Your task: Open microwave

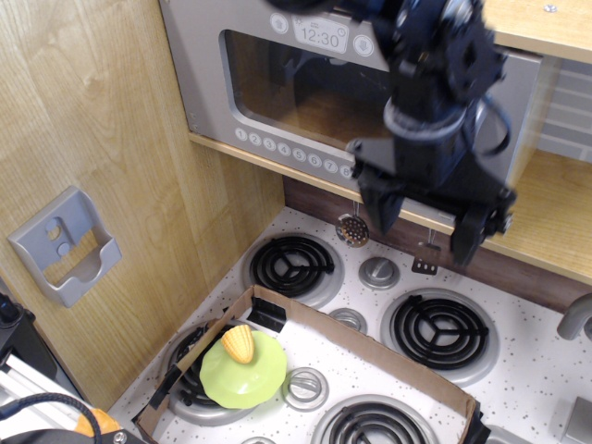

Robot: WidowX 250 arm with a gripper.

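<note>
The silver-grey microwave [205,83] stands on a wooden shelf at the top, its big window door shut. Its clock display [319,35] reads 12:30, and a row of round number buttons [287,153] runs under the window. My black gripper [424,231] hangs in front of the microwave's right side, with both fingers pointing down and spread apart, holding nothing. The left finger [379,215] and right finger [468,242] reach below the shelf edge. The arm covers the vertical silver handle.
Below is a white stove top with black coil burners [291,264] [442,331] and a knob [377,272]. A brown cardboard tray [370,350] holds a green plate [242,370] with corn [238,343]. A grey wall holder [65,245] is at left. Small utensils [351,228] hang under the shelf.
</note>
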